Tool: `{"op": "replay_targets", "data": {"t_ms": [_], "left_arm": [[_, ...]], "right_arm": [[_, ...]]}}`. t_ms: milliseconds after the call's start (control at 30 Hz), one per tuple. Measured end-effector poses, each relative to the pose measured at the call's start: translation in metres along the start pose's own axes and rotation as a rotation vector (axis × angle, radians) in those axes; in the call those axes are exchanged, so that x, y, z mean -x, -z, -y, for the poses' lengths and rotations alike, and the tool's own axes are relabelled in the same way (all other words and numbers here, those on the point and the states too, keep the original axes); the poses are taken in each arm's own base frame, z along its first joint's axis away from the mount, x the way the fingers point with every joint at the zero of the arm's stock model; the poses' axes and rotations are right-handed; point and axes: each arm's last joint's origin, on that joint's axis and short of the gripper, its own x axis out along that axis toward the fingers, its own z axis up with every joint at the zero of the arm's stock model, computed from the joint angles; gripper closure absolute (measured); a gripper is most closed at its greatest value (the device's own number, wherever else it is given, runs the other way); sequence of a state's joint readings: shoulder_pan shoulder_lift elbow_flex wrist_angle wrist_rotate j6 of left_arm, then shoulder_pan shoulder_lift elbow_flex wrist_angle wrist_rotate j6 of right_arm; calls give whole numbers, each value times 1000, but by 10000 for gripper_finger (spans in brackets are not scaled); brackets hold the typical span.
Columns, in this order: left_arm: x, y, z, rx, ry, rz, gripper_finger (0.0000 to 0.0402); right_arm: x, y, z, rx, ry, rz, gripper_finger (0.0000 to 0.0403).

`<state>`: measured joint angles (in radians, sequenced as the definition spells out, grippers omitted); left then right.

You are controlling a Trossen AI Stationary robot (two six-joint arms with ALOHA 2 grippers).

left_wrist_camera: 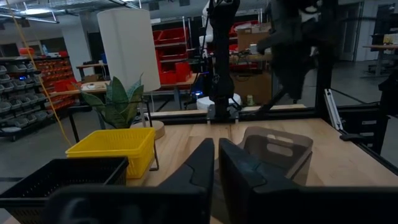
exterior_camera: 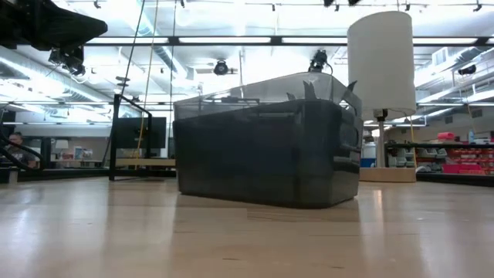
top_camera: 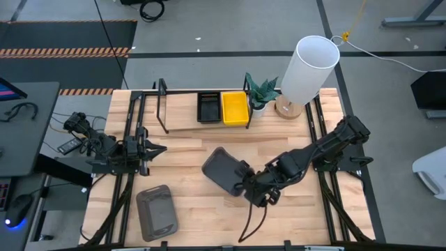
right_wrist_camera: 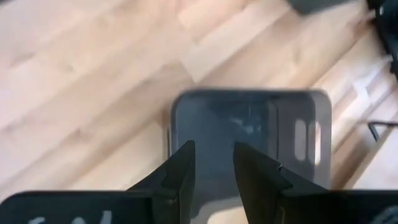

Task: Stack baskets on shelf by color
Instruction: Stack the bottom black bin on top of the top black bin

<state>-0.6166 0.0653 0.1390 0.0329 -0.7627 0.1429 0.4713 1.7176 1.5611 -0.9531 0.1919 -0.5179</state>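
Observation:
My right gripper is at the table's middle, part open above a smoky-grey basket, which sits flat. The basket also shows in the right wrist view and the left wrist view. A second grey basket rests flat on its bottom near the front left; the middle one fills the low view. On the shelf at the back, a black basket and a yellow basket sit side by side. My left gripper waits at the left, shut and empty. My right gripper hovers empty over the grey basket, coming at it slanting down from the table's right. The fingers do not touch the basket. The basket rests flat on the table.
A potted plant and a tall white lamp stand at the back, just right of the shelf. Bare wood lies between the two grey baskets and in front of the shelf.

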Motion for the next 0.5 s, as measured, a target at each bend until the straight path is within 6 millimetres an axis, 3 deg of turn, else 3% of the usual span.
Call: {"op": "replay_targets", "data": {"t_ms": [233, 500], "left_arm": [[0, 0, 0, 0, 0, 0, 368], [0, 0, 0, 0, 0, 0, 366]], "right_arm": [[4, -8, 3, -46, 41, 65, 289], [17, 12, 6, -491, 72, -59, 295]]}}
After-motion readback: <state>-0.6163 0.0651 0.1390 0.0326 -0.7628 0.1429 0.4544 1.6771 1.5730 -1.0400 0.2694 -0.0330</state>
